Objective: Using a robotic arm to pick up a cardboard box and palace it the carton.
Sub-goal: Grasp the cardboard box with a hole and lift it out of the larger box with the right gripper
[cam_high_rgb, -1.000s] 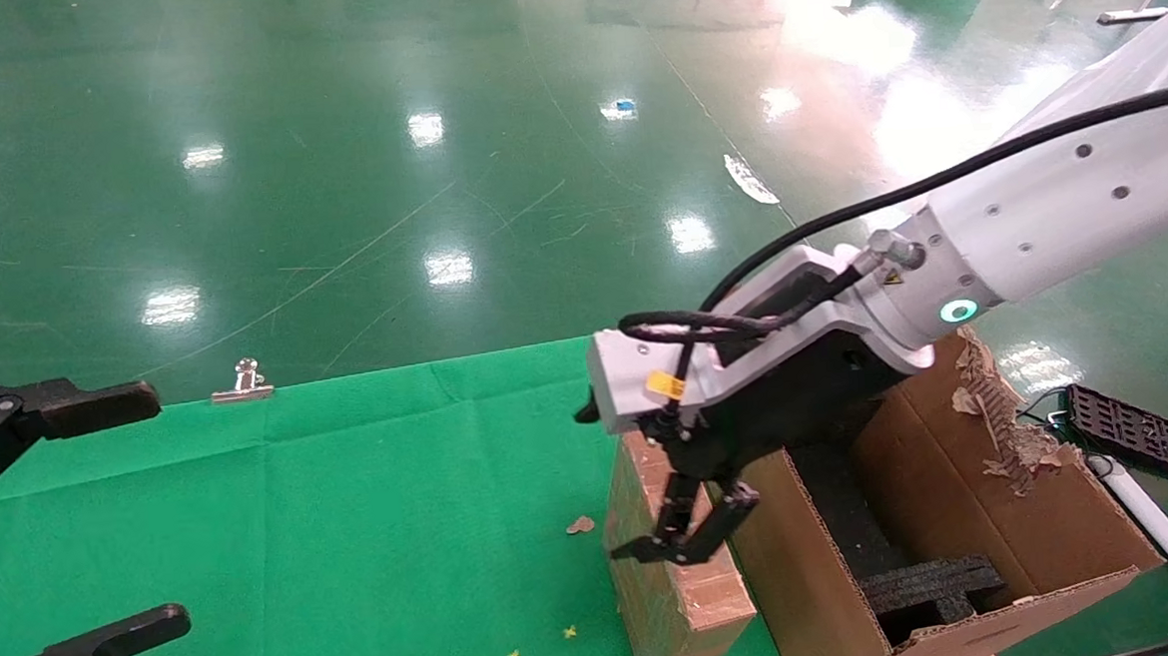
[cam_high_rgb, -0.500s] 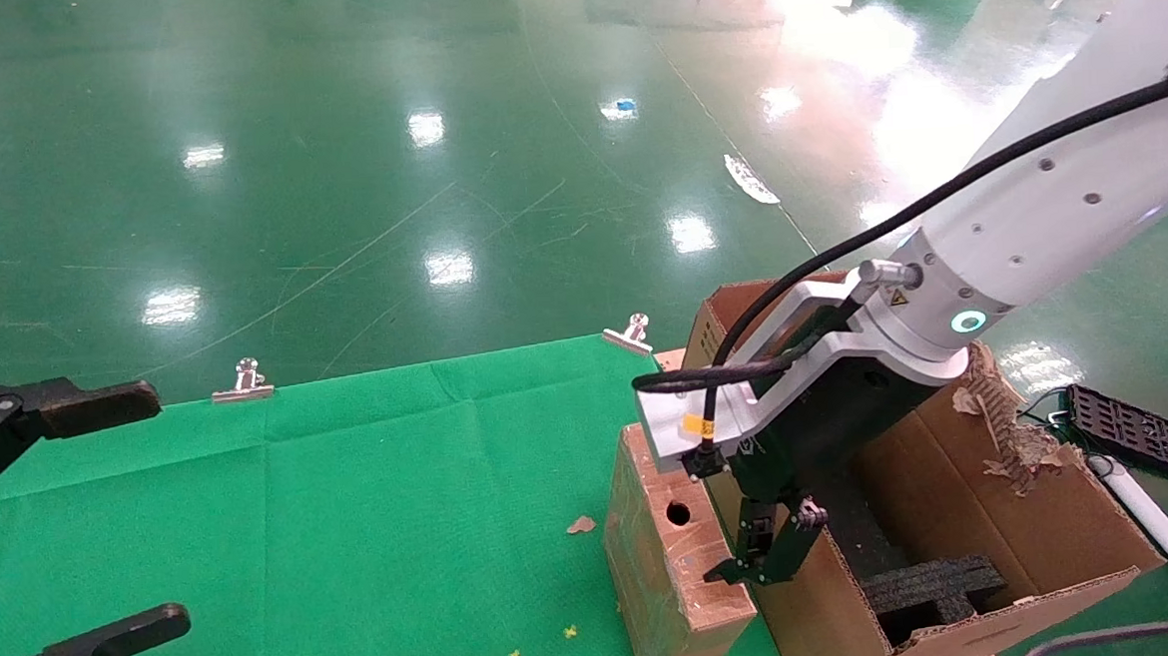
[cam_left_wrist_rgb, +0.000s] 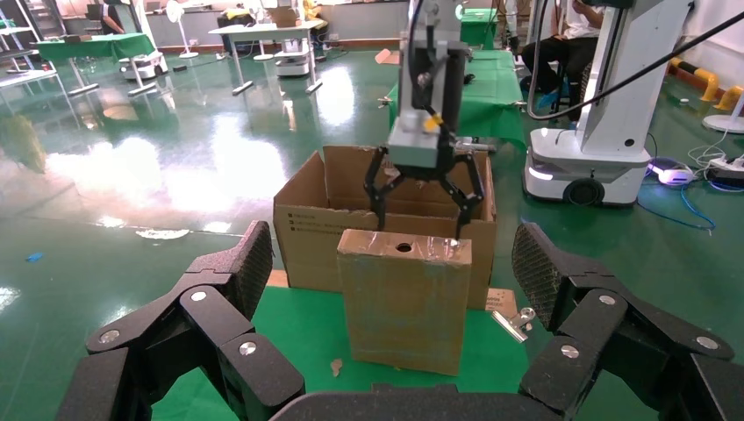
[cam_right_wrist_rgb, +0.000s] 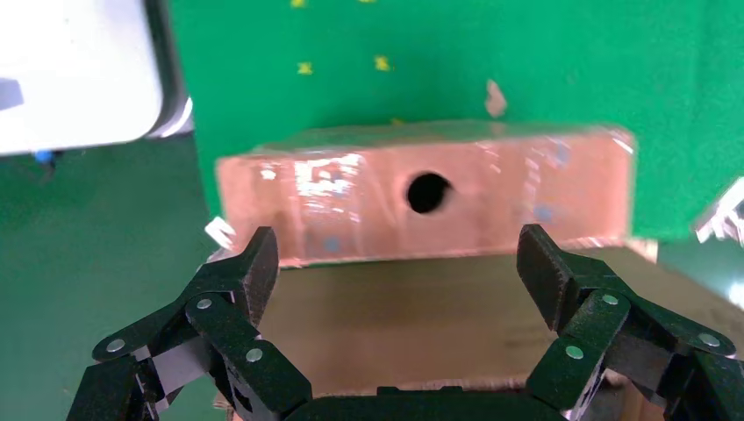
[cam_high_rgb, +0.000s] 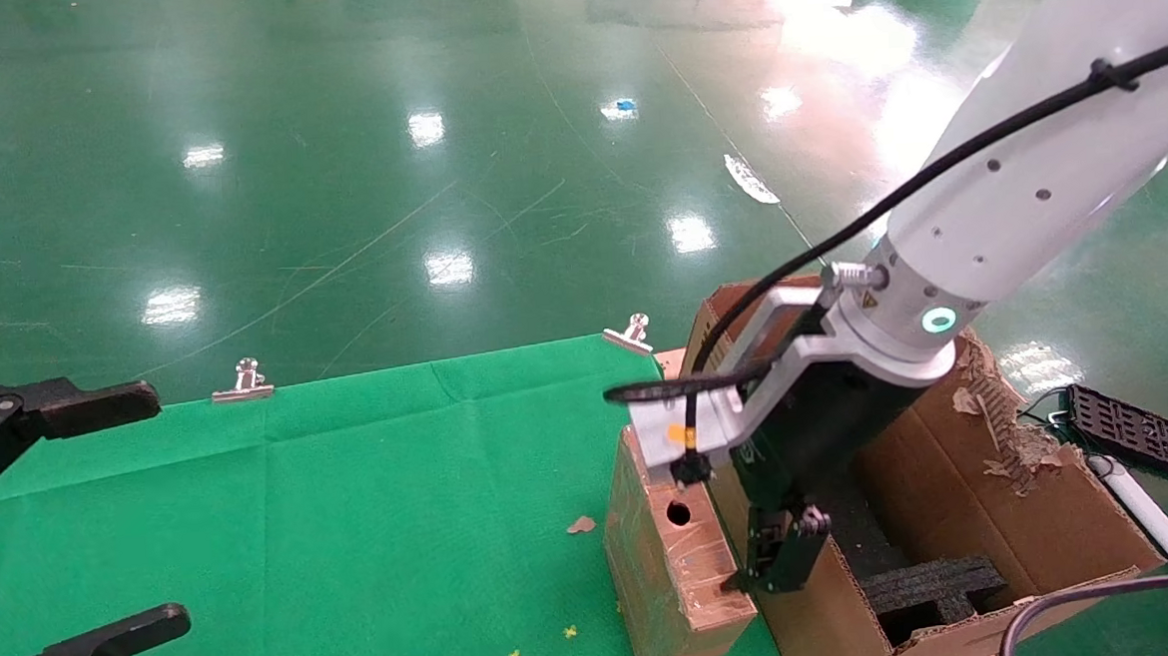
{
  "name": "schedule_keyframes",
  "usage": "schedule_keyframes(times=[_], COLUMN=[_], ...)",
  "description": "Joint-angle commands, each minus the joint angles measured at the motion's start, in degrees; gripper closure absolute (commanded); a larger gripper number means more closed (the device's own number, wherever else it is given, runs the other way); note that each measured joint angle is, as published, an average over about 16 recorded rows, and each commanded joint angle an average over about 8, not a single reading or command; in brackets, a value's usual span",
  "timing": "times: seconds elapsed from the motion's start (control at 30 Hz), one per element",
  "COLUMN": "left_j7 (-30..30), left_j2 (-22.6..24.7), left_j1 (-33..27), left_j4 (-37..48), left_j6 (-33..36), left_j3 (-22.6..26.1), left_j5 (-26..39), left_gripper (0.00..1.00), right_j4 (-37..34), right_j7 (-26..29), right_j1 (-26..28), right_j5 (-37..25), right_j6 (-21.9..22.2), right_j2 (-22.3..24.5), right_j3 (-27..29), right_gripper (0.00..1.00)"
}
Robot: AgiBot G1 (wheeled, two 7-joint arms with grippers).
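The right hand [cam_high_rgb: 769,568] is being held wide open, pointing down, fingers at the carton-side top edge of the cardboard box [cam_high_rgb: 671,563], nothing gripped. The box is standing upright on the green table [cam_high_rgb: 304,523] against the carton [cam_high_rgb: 1003,506]. The left hand [cam_high_rgb: 15,538] is parked open at the table's left.
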Motion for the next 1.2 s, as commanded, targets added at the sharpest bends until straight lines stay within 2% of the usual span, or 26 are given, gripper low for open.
schedule_keyframes(times=[0.03, 0.1, 0.27, 0.37, 0.53, 0.83, 0.9, 1.1, 1.17, 1.2], left_j7=[0.0, 0.0, 0.0, 0.0, 0.0, 0.1, 0.1, 0.1, 0.1, 0.1], left_j2=[0.0, 0.0, 0.0, 0.0, 0.0, 0.0, 0.0, -0.1, -0.1, -0.1], left_j1=[0.0, 0.0, 0.0, 0.0, 0.0, 0.0, 0.0, 0.0, 0.0, 0.0], left_j4=[0.0, 0.0, 0.0, 0.0, 0.0, 0.0, 0.0, 0.0, 0.0, 0.0], left_j6=[0.0, 0.0, 0.0, 0.0, 0.0, 0.0, 0.0, -0.1, -0.1, -0.1], left_j3=[0.0, 0.0, 0.0, 0.0, 0.1, 0.1, 0.1, 0.1, 0.1, 0.1], left_j5=[0.0, 0.0, 0.0, 0.0, 0.0, -0.1, -0.1, -0.1, -0.1, -0.1], left_gripper=[0.0, 0.0, 0.0, 0.0, 0.0, 0.0, 0.0, 0.0, 0.0, 0.02], right_j4=[0.0, -0.5, -2.2, -3.9, -7.6, -10.0, -10.0, -8.5, -7.8, -7.5], right_j7=[0.8, 7.3, 27.4, 34.7, 36.4, 36.1, 36.0, 36.5, 36.9, 37.1], right_j1=[1.1, 2.2, 3.3, 2.1, -0.8, -3.8, -4.4, -5.5, -5.7, -5.7], right_j5=[0.2, -1.0, -2.0, 1.2, 6.8, 8.4, 8.0, 5.9, 5.4, 5.2], right_j6=[0.2, 0.4, 0.3, 0.4, 0.8, 2.6, 3.3, 6.2, 6.9, 7.1], right_j2=[-0.2, -0.5, -1.1, -0.8, -0.3, -1.6, -2.0, -2.3, -2.2, -2.2], right_j3=[-0.9, -1.9, -4.3, -4.7, -4.4, -4.8, -4.9, -5.4, -5.5, -5.6], right_gripper=[0.0, 0.0, 0.0, 0.0, 0.0, 0.0, 0.14, 0.87, 0.99, 1.0])
